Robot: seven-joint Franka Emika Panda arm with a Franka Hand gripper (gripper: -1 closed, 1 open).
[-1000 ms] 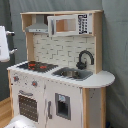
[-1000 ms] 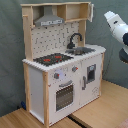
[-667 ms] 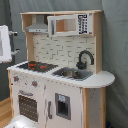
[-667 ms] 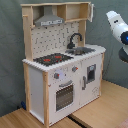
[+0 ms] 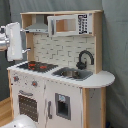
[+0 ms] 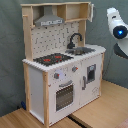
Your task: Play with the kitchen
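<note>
The kitchen [image 5: 65, 95] is a white and light-wood toy unit that fills the first exterior view. It has a black-red hob [image 5: 36, 65], a grey hood [image 5: 35, 26], a black tap [image 5: 84, 58] over a sink [image 5: 72, 74], and an oven door [image 5: 27, 105]. The white end of my arm [image 5: 15, 42] hangs beside its left side, between hood and hob height. In the second exterior view the kitchen [image 6: 45, 80] stands in the middle with my arm [image 6: 119, 30] at the right edge, above and beyond the counter's end.
A grey curtain [image 5: 115, 45] hangs behind the kitchen. It stands on a light wooden surface [image 6: 102, 107]. A white rounded object [image 5: 20, 122] shows at the bottom left of the first exterior view.
In the first exterior view the arm's white end has shifted slightly right, closer to the kitchen's left side. The kitchen itself has not moved.
</note>
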